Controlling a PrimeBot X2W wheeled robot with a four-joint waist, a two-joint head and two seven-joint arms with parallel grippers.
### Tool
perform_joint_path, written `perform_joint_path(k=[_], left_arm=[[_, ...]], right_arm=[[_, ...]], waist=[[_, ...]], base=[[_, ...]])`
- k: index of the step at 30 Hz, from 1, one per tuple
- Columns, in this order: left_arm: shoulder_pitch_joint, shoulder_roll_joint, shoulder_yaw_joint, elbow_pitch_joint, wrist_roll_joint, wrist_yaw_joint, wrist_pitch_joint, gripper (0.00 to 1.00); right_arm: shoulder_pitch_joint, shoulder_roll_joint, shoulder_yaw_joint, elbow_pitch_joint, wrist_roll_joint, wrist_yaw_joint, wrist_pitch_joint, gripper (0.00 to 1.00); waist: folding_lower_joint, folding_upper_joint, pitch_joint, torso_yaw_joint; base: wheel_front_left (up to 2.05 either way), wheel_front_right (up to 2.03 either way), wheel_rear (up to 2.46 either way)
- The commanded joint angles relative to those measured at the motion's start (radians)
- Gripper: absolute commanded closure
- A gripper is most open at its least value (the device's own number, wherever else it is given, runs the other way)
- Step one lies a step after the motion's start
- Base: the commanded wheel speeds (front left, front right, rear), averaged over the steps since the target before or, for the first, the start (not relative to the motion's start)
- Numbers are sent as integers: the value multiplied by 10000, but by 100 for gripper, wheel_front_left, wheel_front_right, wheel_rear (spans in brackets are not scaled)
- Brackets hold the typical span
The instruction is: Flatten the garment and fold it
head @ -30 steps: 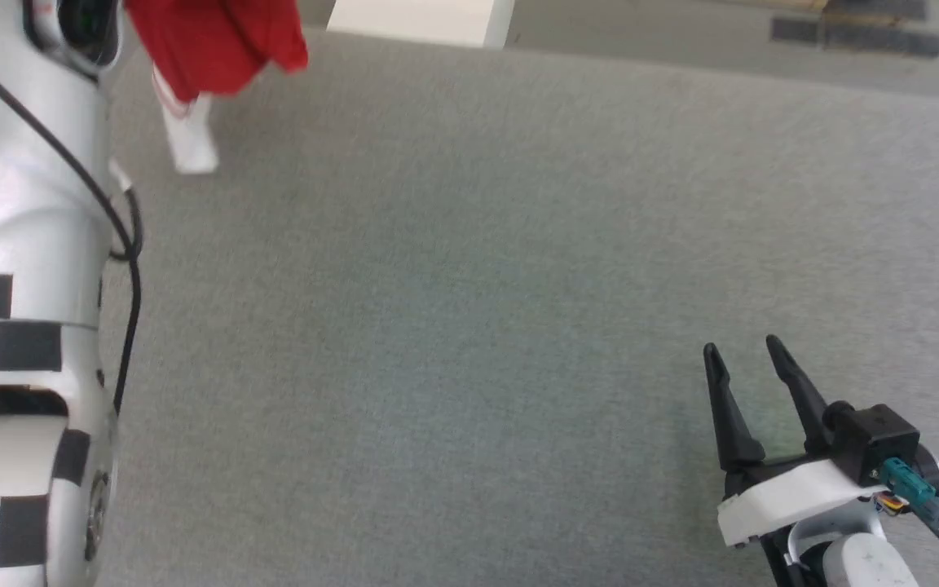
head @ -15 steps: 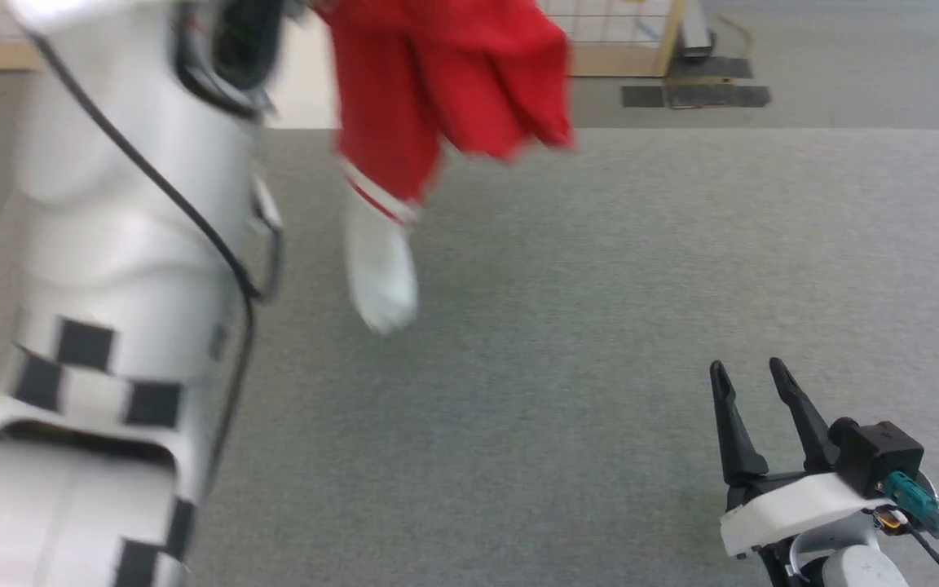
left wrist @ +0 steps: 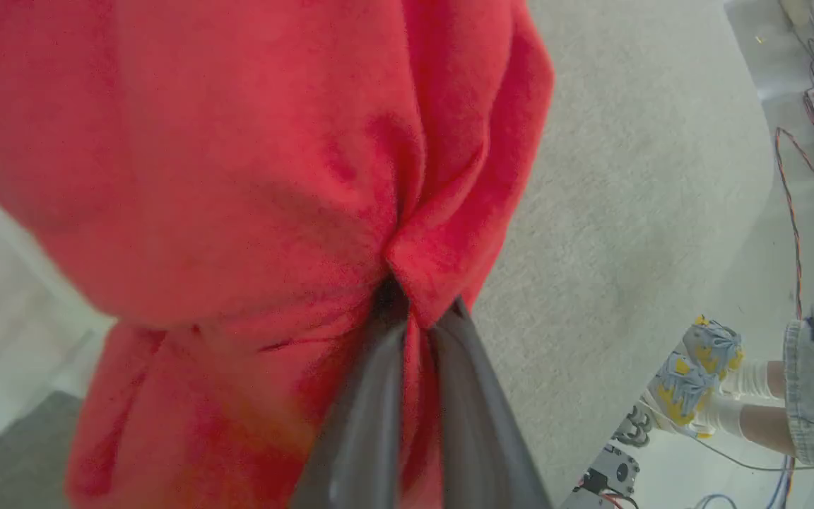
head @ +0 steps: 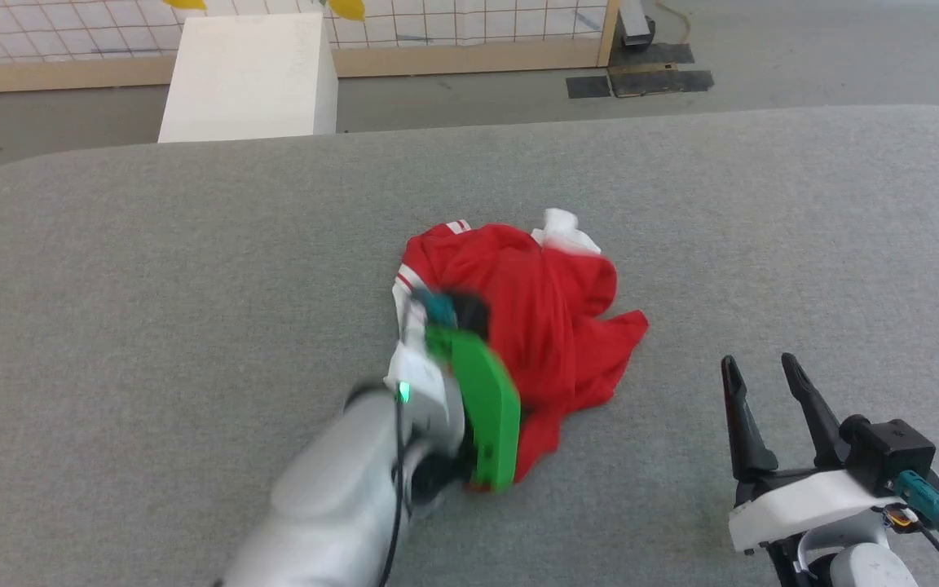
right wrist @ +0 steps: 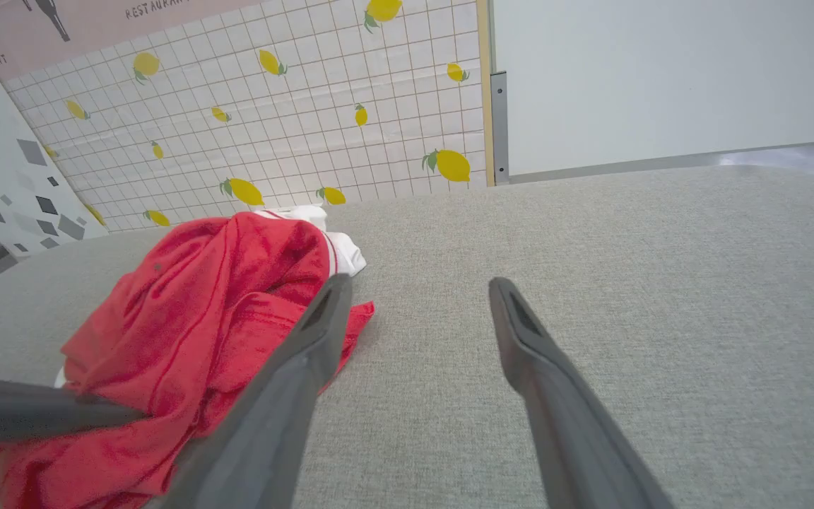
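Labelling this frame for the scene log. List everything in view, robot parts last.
garment: one, red with white sleeves and striped trim, crumpled in a heap mid-table
table: one, grey fabric top, under the garment
box: one, white, on the floor past the table's far edge
wall panel: one, white tile grid with yellow lemons, behind the table
floor mats: several, black, on the floor beyond the table
person's feet: two, grey-and-yellow shoes with white socks, on the floor off the table's edge
left gripper: one, dark fingers, shut on a fold of the garment
right gripper: one, dark fingers, open, over bare table to the right of the garment, apart from it
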Motion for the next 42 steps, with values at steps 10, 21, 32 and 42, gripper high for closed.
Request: perform_joint_path(k=[10,21,32,42], left_arm=[[1078,252,719,-852,-1528,226,1246,0],[1366,1190,4136,-3311,-1810,738,-2758,0],[3488,2497,4098,-3358,2239,1487,-7162,0],[5033,1404,5199,-4900,3812,1603,-7302,0]], right_arm=[[301,3,-87,48,3,-15,-56,0],[369,3,-146,151,127,-15,-56,0],[119,3,-297,292,115,-15,479,0],[-1936,3,41,704,-53,-15,3688,0]], waist=[[1,-1,-379,432],[1,-1,-1009,867],[1,-1,-998,829],[1,-1,-189,848]], base=[[0,0,0],[0,0,0],[0,0,0],[0,0,0]])
